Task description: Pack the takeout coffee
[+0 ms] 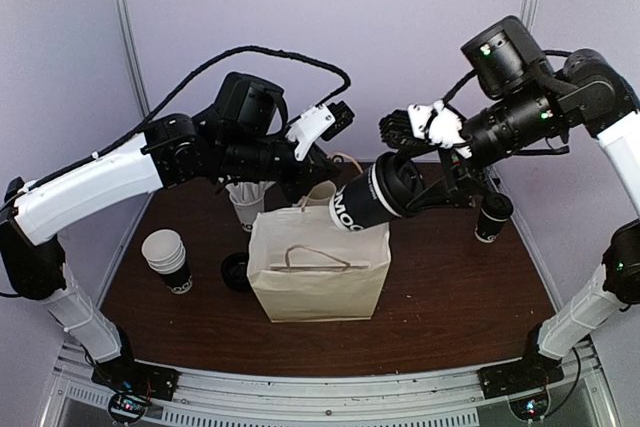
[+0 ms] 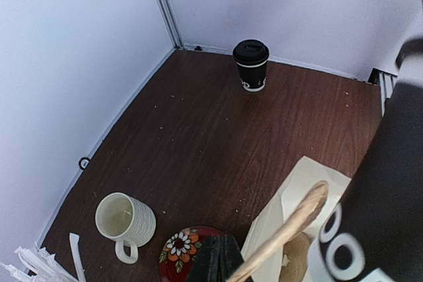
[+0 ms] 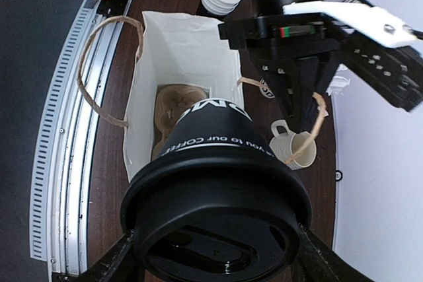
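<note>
My right gripper [image 1: 412,185] is shut on a black lidded takeout coffee cup [image 1: 368,202] and holds it tilted, base first, over the open mouth of the white paper bag [image 1: 318,269]. In the right wrist view the cup [image 3: 218,183] fills the frame between my fingers [image 3: 112,263]; a brown cup carrier [image 3: 173,107] lies in the bag [image 3: 178,44]. My left gripper [image 1: 318,169] is shut on the bag's rear rope handle [image 2: 294,226] and holds it up. The second black cup [image 1: 492,217] stands upright at the right; it also shows in the left wrist view [image 2: 251,64].
A stack of white cups [image 1: 168,259] and a loose black lid [image 1: 235,272] sit left of the bag. A white cup of straws [image 1: 247,202] stands behind it. A cream mug [image 2: 125,222] and a red floral plate [image 2: 182,255] lie under my left gripper.
</note>
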You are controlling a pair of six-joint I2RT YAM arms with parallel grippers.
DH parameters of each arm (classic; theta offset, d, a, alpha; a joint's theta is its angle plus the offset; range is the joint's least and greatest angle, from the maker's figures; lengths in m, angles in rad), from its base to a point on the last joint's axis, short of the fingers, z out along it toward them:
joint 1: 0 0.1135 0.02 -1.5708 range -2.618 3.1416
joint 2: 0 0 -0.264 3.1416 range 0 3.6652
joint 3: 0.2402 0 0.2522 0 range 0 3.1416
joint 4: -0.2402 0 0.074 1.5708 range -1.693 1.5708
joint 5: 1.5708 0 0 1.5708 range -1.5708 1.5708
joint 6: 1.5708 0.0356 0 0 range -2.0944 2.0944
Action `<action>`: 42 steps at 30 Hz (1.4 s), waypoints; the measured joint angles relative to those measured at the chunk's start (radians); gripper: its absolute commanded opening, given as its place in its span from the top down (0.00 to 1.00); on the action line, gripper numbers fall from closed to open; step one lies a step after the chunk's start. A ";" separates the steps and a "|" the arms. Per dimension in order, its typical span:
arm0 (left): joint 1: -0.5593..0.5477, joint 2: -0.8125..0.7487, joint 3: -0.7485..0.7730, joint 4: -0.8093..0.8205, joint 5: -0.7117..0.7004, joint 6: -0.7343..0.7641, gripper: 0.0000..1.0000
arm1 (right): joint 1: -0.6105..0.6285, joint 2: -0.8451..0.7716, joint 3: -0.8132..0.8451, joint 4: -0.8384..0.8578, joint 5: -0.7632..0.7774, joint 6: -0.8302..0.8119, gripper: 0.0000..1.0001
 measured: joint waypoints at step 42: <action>0.010 -0.385 -0.299 0.106 -0.304 0.042 0.34 | 0.542 0.184 -0.295 -0.072 0.525 -0.183 0.36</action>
